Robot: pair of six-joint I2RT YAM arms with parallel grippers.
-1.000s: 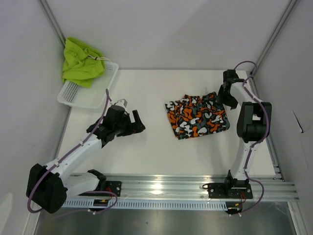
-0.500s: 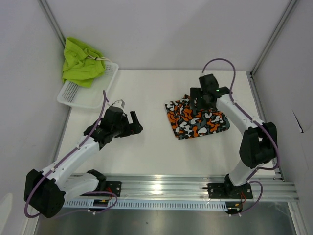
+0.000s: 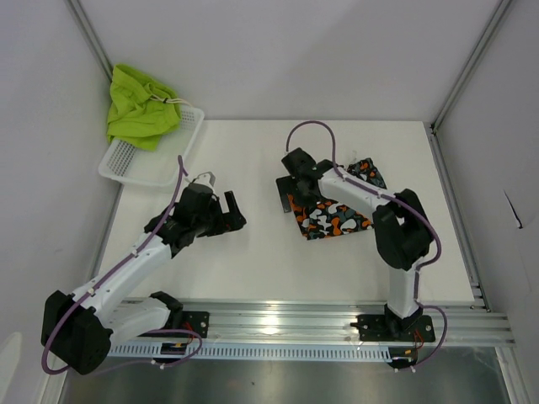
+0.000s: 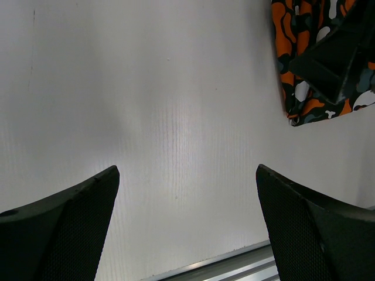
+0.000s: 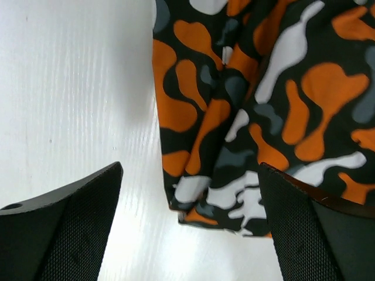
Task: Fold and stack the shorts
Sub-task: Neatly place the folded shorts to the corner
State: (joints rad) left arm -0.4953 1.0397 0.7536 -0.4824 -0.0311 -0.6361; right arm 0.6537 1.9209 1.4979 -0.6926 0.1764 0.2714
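both hands are wide open now: right hand (image 3: 288,187) just swung from the far right over to the left edge of the camo shorts (image 3: 337,220) on the surface (image 3: 253,269), probably for another fold, while left hand (image 3: 236,212) hovers to their left.

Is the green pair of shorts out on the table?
No, the green shorts sit bunched on the white basket at its far end.
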